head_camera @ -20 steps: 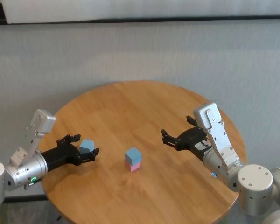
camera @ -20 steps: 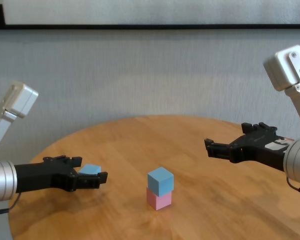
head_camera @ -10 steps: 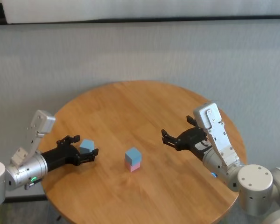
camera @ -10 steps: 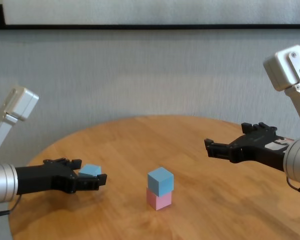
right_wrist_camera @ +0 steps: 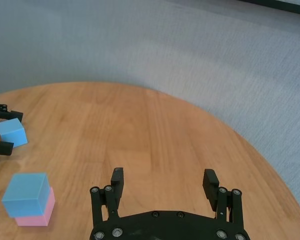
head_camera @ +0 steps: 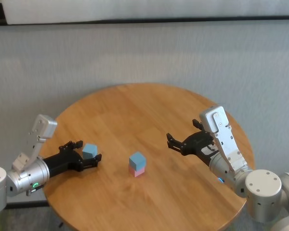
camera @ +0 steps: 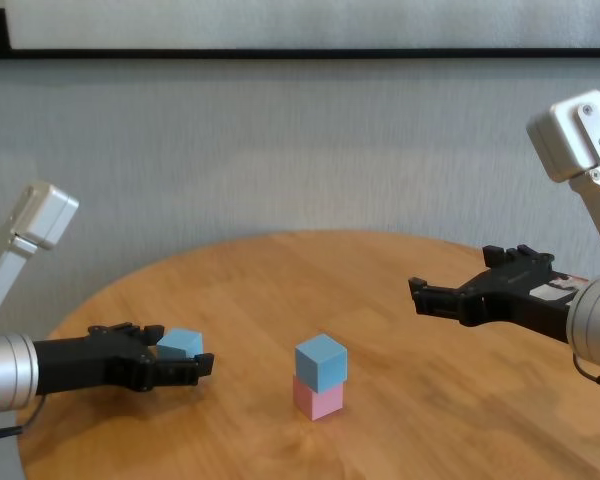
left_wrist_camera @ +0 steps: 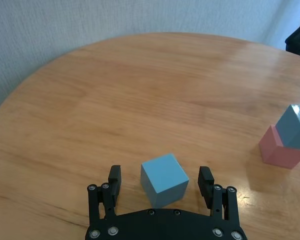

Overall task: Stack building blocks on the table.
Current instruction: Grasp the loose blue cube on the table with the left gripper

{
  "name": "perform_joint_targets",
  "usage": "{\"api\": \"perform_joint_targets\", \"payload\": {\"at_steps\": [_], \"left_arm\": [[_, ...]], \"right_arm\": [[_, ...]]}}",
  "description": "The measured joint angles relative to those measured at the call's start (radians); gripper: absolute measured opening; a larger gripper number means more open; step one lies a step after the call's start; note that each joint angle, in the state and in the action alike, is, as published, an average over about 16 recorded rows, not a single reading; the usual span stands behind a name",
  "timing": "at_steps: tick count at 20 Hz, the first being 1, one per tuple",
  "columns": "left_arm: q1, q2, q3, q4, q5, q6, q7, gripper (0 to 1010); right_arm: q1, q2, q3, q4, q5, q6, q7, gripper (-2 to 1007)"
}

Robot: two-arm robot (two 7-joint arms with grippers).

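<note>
On the table [head_camera: 135, 108] a light blue block [head_camera: 137, 159] rests, turned a little, on a pink block [head_camera: 138, 172] near the middle; both also show in the chest view [camera: 320, 360] [camera: 318, 400]. A second blue block [head_camera: 89, 150] [left_wrist_camera: 164, 179] lies on the wood at the left. My left gripper [head_camera: 86, 150] [left_wrist_camera: 160, 173] is low over the table and open, one finger on each side of this block with a gap on both sides. My right gripper [head_camera: 170, 141] [right_wrist_camera: 163, 173] hovers open and empty to the right of the stack.
The round table's left edge [camera: 75, 310] runs close behind my left gripper. Bare wood [right_wrist_camera: 155, 125] lies between the stack and my right gripper. A grey wall [head_camera: 144, 53] stands behind the table.
My left arm has sunk lower, bringing its open fingers down around the loose blue block. The stack and my right arm have not moved.
</note>
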Motion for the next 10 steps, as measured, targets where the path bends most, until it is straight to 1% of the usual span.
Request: {"api": "perform_joint_targets", "payload": {"at_steps": [10], "left_arm": [[-0.04,-0.021,-0.018,0.089,0.016,-0.039,-0.023,1000]], "right_arm": [[0.0,0.0,0.0,0.0,0.0,0.0,0.0,1000]]}}
